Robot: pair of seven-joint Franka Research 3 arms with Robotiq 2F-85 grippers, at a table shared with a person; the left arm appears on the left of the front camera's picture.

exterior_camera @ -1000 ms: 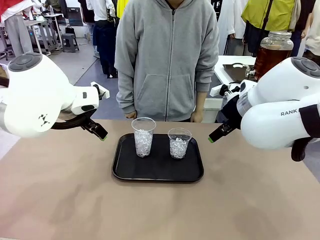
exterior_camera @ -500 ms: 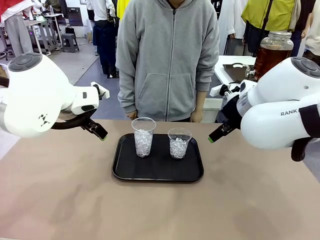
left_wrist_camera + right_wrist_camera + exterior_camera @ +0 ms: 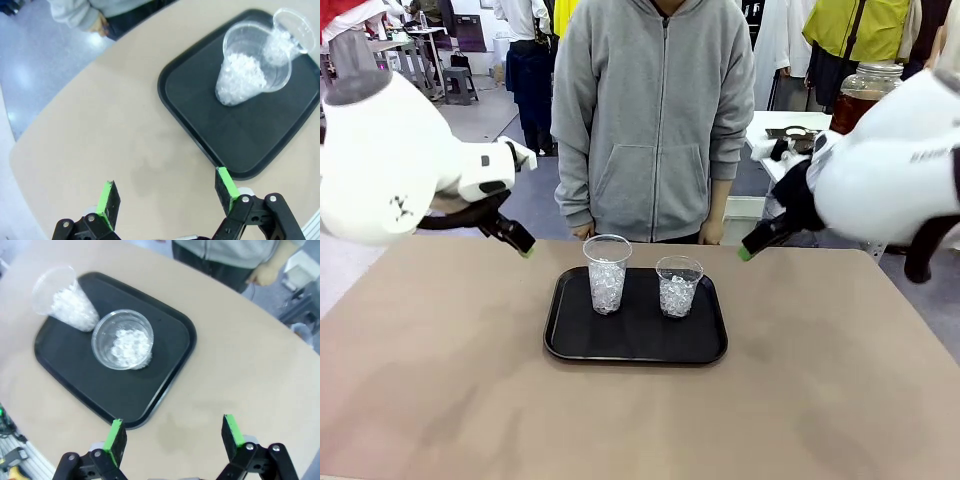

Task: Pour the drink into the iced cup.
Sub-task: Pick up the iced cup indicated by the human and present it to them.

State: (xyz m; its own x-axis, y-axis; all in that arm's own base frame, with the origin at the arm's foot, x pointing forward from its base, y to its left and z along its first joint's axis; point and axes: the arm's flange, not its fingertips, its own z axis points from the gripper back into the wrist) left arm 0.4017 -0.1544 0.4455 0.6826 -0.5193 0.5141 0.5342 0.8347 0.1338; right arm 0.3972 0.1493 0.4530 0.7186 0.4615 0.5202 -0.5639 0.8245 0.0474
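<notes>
My left gripper [image 3: 165, 189] and right gripper [image 3: 173, 431] hang spread, empty; the taller iced cup [image 3: 607, 275] looks thin, light and crushable, best held gently mid-wall.

We take this for a robotics lab or demo hall: a white left arm [image 3: 380, 170] and right arm [image 3: 890, 175] flank a tan table [image 3: 640, 420], with polished grey floor [image 3: 490, 130] and work tables [image 3: 400, 45] behind.

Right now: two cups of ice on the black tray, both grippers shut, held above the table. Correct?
No, both grippers are open, not shut: the wrist views show the left gripper and the right gripper with jaws spread wide, empty. The rest stands: a taller cup and a shorter cup of ice on the black tray, grippers above the table.
</notes>
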